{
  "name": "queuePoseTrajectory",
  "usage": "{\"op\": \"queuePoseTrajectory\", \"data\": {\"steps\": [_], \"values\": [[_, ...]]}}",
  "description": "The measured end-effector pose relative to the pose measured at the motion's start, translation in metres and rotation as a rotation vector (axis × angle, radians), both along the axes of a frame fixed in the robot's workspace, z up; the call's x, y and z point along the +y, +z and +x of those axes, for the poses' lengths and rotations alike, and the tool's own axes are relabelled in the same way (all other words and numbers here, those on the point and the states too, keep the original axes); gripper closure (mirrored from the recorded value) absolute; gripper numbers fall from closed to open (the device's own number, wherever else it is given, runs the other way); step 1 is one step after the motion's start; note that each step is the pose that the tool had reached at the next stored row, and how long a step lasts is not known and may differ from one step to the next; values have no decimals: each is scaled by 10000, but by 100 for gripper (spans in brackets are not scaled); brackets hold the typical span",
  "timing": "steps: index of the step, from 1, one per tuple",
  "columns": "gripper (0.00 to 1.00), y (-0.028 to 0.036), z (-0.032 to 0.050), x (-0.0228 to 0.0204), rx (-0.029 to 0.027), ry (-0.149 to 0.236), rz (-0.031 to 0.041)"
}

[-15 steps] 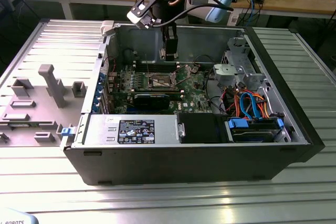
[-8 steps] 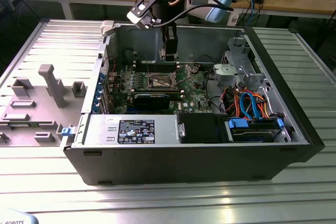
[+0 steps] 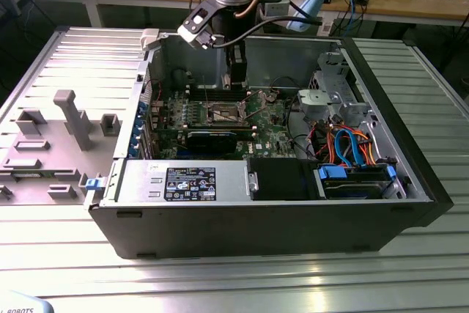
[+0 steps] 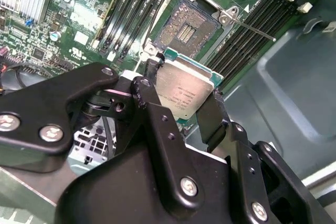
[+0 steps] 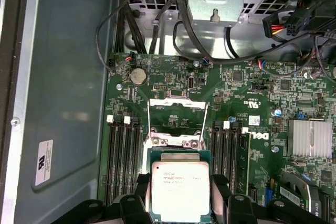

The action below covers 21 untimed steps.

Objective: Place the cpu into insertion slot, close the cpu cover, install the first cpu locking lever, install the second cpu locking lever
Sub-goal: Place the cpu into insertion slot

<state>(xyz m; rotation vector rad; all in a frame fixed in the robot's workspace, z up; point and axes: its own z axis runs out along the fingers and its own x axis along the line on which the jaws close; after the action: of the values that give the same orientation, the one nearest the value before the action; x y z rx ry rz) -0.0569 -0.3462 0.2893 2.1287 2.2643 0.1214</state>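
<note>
My gripper (image 4: pixel 181 98) is shut on the cpu (image 4: pixel 185 90), a flat silver-grey square chip pinched by two opposite edges between the black fingers (image 4: pixel 212 119). In the second wrist view the chip hangs above the green motherboard, just short of the open insertion slot (image 4: pixel 185 27), whose dark centre is bare. The first wrist view has the cpu (image 5: pixel 180 190) in the gripper (image 5: pixel 180 199), with the cpu cover (image 5: pixel 177 121) swung up and open beyond it. A thin locking lever (image 4: pixel 257 31) sticks out beside the socket. In the exterior view the gripper (image 3: pixel 236 78) hangs inside the case above the insertion slot (image 3: pixel 223 113).
The open computer case (image 3: pixel 132 181) lies on a ribbed metal table. Memory slots (image 5: pixel 123 156) flank the socket on both sides. A drive cage (image 3: pixel 333 100) and cable bundles (image 3: pixel 344 144) fill the exterior view's right. A long black card (image 3: pixel 212 141) lies just in front of the socket.
</note>
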Motion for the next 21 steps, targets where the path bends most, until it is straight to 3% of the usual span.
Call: {"op": "queuePoseTrajectory", "data": {"steps": [5,10,12,21], "values": [[46,-73,0,2,1,-489,0],[46,-188,-6,3,3,-505,121],[46,-195,-7,2,6,-506,155],[46,-198,-7,2,-7,-505,161]]}}
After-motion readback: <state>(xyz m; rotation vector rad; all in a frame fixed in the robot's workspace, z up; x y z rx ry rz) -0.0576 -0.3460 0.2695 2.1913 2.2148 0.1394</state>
